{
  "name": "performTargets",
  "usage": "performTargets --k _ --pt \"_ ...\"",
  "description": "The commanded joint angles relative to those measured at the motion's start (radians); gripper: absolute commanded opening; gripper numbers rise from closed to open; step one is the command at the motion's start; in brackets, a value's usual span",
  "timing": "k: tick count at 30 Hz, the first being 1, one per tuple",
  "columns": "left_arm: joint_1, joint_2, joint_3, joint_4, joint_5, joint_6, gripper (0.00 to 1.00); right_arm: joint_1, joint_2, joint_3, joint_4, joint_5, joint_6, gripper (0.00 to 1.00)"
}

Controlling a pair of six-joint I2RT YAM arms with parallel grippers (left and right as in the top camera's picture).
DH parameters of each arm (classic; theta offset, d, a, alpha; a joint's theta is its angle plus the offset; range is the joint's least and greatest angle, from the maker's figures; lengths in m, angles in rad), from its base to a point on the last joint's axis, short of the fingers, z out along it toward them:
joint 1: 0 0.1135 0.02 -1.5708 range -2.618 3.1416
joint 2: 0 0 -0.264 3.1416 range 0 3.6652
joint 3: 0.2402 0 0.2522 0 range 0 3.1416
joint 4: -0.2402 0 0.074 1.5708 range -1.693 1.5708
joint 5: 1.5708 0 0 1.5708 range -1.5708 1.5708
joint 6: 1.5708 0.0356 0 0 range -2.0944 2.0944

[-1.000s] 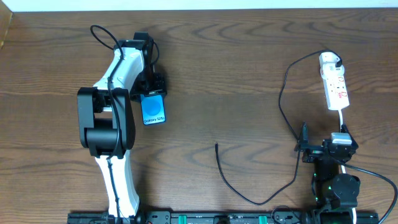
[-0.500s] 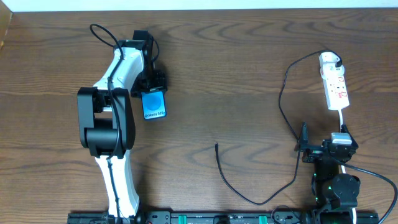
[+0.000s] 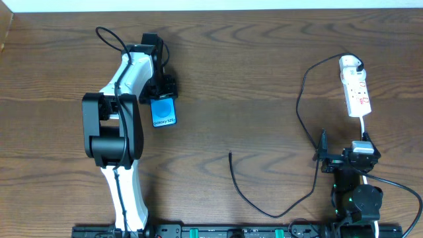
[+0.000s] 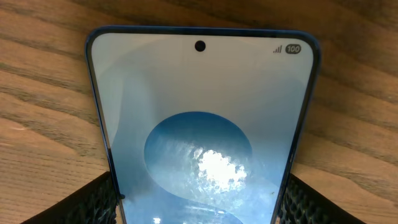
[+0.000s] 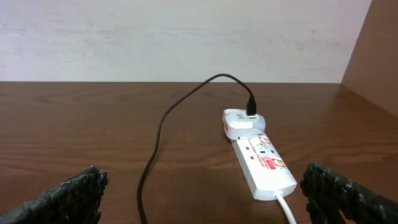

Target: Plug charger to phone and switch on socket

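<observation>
At tabletop [image 3: 231, 66] left, phone [image 3: 164, 112], screen up, gripped across its width by L gripper [image 3: 163, 100] jaws; L arm [image 3: 129, 73] reaches fwd, elbow folded. R gripper [image 5: 205, 199]: jaws wide apart, empty, facing socket [image 5: 261, 165] w/ charger [image 5: 157, 130] plugged in.

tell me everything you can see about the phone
The phone is a slim rectangle with rounded corners and a dark rim, screen up and lit: pale blue with a darker blue oval, a punch-hole camera top centre, signal bars and a battery badge top right, dark "Galaxy S25+" text seen from overhead. It is over the left part of the wooden table, its long edges gripped between the black textured fingers of the left hand.
</observation>
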Motion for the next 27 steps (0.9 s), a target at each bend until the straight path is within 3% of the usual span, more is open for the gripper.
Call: performTargets --k 1,6,12,17,27 --pt "0.005 -0.032 -0.016 -0.002 -0.010 -0.010 0.38 0.013 -0.006 -0.001 -0.003 0.008 0.014 0.99" --pt "0.005 -0.032 -0.016 -0.002 -0.009 -0.010 0.55 0.013 -0.006 -0.001 -0.003 0.008 0.014 0.99" --pt "0.005 -0.032 -0.016 -0.003 -0.009 -0.010 0.67 0.013 -0.006 -0.001 -0.003 0.008 0.014 0.99" --pt "0.005 -0.032 -0.016 -0.003 -0.009 -0.010 0.90 0.013 -0.006 -0.001 -0.003 0.008 0.014 0.99" --pt "0.005 -0.032 -0.016 -0.008 -0.009 -0.010 0.94 0.013 -0.006 -0.001 -0.003 0.008 0.014 0.99"
